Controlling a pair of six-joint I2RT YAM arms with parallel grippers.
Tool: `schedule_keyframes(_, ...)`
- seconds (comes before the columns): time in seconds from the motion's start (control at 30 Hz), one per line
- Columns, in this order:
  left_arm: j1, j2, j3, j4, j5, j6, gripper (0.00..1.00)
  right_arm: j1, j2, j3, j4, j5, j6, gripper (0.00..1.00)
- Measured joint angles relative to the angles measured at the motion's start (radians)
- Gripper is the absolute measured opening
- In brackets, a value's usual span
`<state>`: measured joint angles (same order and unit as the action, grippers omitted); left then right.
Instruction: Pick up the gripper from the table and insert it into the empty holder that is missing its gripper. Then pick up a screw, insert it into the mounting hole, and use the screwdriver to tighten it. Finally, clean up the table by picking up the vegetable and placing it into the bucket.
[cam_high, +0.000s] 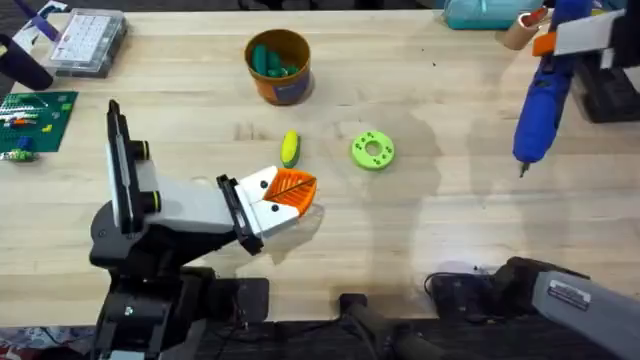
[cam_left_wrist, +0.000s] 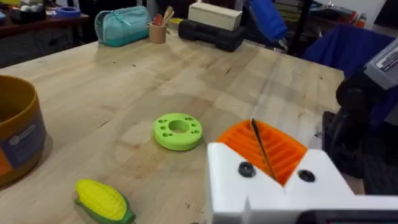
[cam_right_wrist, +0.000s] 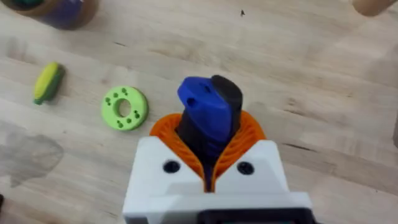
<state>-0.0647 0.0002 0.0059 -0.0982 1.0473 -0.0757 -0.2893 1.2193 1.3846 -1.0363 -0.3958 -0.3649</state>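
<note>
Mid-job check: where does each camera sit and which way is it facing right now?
Overhead: above the arm bases, looking down and forward across the table; both arms show, the right gripper holding the screwdriver.
Left wrist: low, facing across the table toward the green ring; the left gripper shows, shut.
Right wrist: raised, looking down past the right gripper and screwdriver.
Shared: all three show the green ring and the vegetable.

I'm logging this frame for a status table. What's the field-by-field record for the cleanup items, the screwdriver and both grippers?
vegetable: lying on the table, outside the bucket
bucket: upright, apart from the vegetable, green items inside
green ring disc: flat on the table beside the vegetable
screwdriver: clamped in the right gripper, bit free
right gripper: shut on the screwdriver
left gripper: pads together, near the vegetable
</note>
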Motion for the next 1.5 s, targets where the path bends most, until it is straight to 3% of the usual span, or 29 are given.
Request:
schedule_keyframes(0.63,0.000,0.000,0.000,0.000,0.000,0.000,0.017,0.233,-0.048,0.290,0.074,-0.078,0.179,0.028)
schedule_keyframes(1.07,0.000,0.000,0.000,0.000,0.000,0.000,0.017,0.314,-0.048,0.303,0.318,-0.200,0.302,0.028)
schedule_keyframes(1.5,0.000,0.000,0.000,0.000,0.000,0.000,0.017,0.335,-0.045,0.304,0.527,-0.479,0.322,0.028)
